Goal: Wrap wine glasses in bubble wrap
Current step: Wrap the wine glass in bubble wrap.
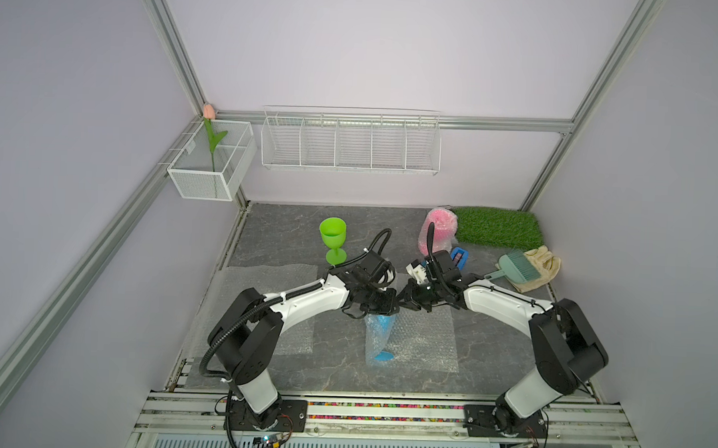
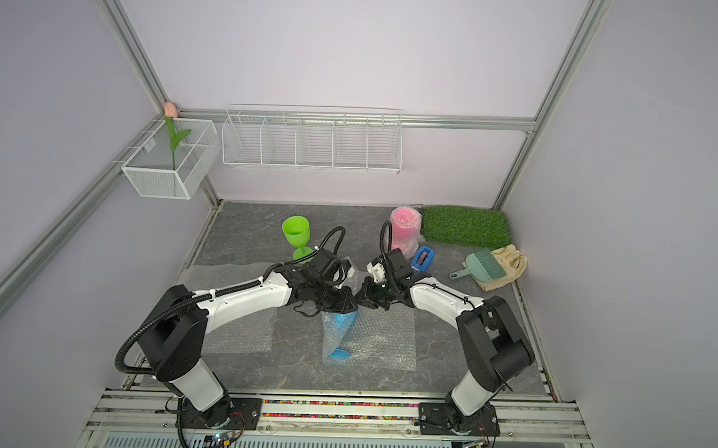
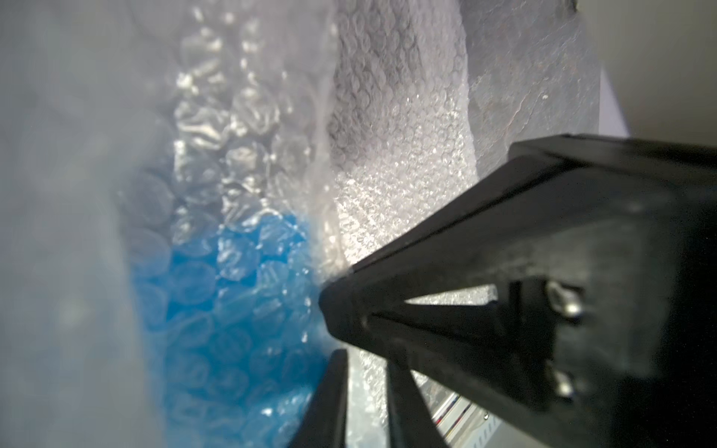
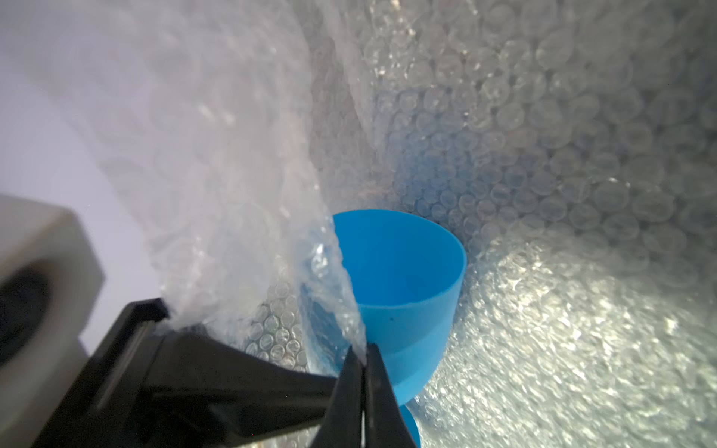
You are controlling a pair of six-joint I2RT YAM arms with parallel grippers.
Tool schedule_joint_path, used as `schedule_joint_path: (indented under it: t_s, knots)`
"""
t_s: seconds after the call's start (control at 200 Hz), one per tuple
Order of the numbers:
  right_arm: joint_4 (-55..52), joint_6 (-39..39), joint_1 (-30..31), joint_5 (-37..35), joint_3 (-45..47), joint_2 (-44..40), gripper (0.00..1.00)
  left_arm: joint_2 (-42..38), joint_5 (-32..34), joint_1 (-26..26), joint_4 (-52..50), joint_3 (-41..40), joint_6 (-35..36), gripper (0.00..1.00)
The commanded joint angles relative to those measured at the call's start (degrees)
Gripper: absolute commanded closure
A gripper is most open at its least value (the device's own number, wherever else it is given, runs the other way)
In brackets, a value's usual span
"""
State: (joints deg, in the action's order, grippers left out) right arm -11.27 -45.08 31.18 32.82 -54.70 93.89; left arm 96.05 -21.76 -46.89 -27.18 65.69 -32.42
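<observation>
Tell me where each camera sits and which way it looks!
Top views: high behind the robot, looking down at table; left arm, right arm show.
Left wrist: on left arm, facing wrapped blue goblet; left end effector shows.
Right wrist: on right arm, looking into goblet; right end effector pinches wrap.
Shared: both wrist views show goblet and wrap.

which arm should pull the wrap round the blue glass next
Right, probably. The right gripper is shut on the edge of the wrap beside the blue glass, so it can pull the sheet round. The left gripper shows a gap between its jaws.
</observation>
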Motion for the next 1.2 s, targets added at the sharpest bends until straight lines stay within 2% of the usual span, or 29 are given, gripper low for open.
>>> schedule_joint_path:
  t_s: [0.0,0.145,0.375,0.545,0.64,0.77,1.02,1.12,1.195]
  knots:
    - [-1.3,1.2,-0.5,-0.5,0.7,0.9,0.93,-3.9,2.6,-0.1,-3.6,3.0,0.7,0.68]
    - [-2.3,1.9,-1.0,-1.1,0.9,0.8,0.93,-7.8,5.6,-0.1,-7.5,4.9,2.0,0.58]
    - [-4.0,2.6,-2.0,-1.9,1.0,1.0,0.93,-12.4,14.3,-0.1,-12.4,4.6,3.2,0.58]
    - [-5.2,3.3,-2.8,-2.2,0.9,1.2,0.93,-11.3,18.1,0.1,-12.7,2.2,3.5,0.69]
    - [-5.3,3.5,-3.1,-2.1,1.2,1.0,0.93,-8.3,15.6,0.1,-12.3,2.2,4.0,0.69]
    - [-5.9,3.8,-3.4,-2.0,1.2,0.7,0.93,-4.1,10.8,0.0,-8.9,2.5,3.7,0.59]
    - [-6.5,3.7,-3.6,-2.5,1.5,-0.5,0.92,0.1,8.2,-0.2,-8.0,2.8,3.1,0.45]
    - [-7.6,4.0,-4.1,-3.0,1.6,-1.3,0.89,1.4,8.4,-0.2,-9.0,2.9,3.1,0.42]
    - [-9.4,4.6,-4.5,-4.2,1.6,-2.5,0.83,2.1,8.6,-0.2,-9.5,3.0,3.2,0.41]
